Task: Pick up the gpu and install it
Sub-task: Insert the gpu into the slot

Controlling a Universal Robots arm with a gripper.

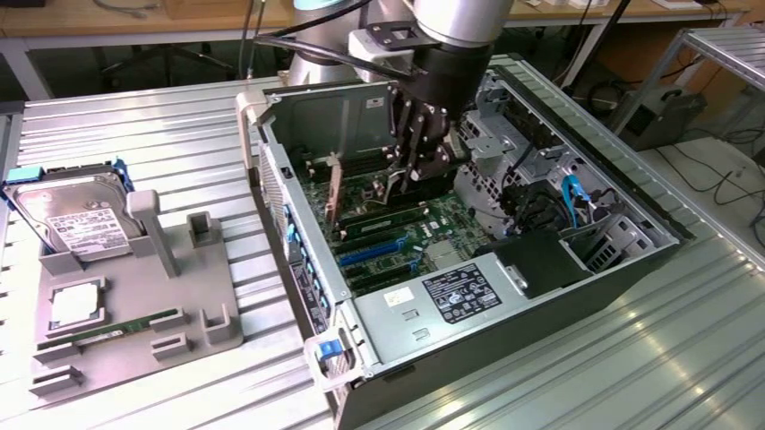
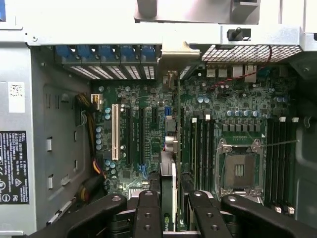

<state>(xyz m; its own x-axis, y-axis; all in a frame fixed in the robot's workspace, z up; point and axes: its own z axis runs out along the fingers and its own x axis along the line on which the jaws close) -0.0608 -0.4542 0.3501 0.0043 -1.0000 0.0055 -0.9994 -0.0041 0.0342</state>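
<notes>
GPU (image 2: 168,198) stands edge-on between the jaws, which pinch it from both sides, inside the open case (image 1: 358,336) at the middle of the exterior view. In the wrist view the card runs up from the gripper (image 2: 168,210) over the motherboard (image 2: 148,99), its bracket end (image 2: 173,54) reaching the rear slot openings; whether it sits in a slot I cannot tell. The arm (image 1: 449,36) comes down from the top centre of the exterior view, its wrist pointing straight down into the case. Near the card lie a white slot (image 2: 115,131), a CPU socket (image 2: 239,168) and the power supply (image 1: 460,291). At the left of the exterior view a grey fixture (image 1: 120,340) holds a hard drive (image 1: 72,219) and a RAM stick (image 1: 107,330). All rests on a ribbed metal tabletop (image 1: 574,376); cables and desks fill the room behind.
</notes>
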